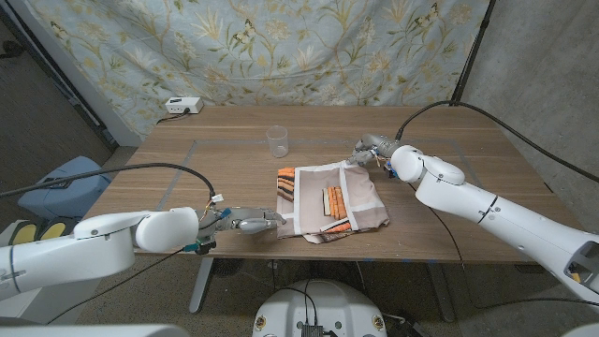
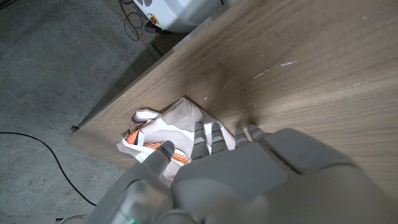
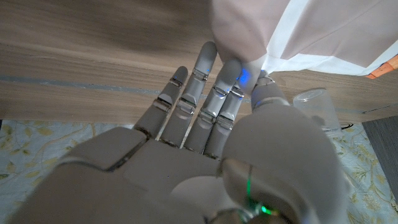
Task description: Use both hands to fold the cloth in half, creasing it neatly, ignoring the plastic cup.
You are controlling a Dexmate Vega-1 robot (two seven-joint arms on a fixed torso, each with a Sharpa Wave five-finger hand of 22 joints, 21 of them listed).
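Both hands are at the cloth (image 1: 332, 201), which lies mostly flat near the table's (image 1: 187, 178) front edge, right of centre, its orange-striped patches turned up; the cup (image 1: 277, 140) stands apart behind it, upright and clear of either arm; the right hand (image 1: 371, 152) pinches the cloth's far right corner between thumb and fingers (image 3: 231, 70), as the right wrist view shows white fabric caught there; the left hand (image 1: 245, 222) reaches along the front edge to the near left corner, fingers (image 2: 200, 138) stretched out on or just over the fabric, and whether they hold it I cannot tell.

To do this step well, I judge the left hand should first get a sure pinch on its corner; then both corners should be drawn apart so the cloth is taut and flat before any fold; lifting one side while the other is slack would only bunch it further; the fold should bring edge to edge, and a press along the bend would set the crease; the right arm's path should stay low and short of the cup.

As to pose, the right arm comes in from the near right, forearm angled across the table, hand bent down at the wrist onto the corner; the left forearm lies nearly level along the front edge, hand pointing toward the cloth.
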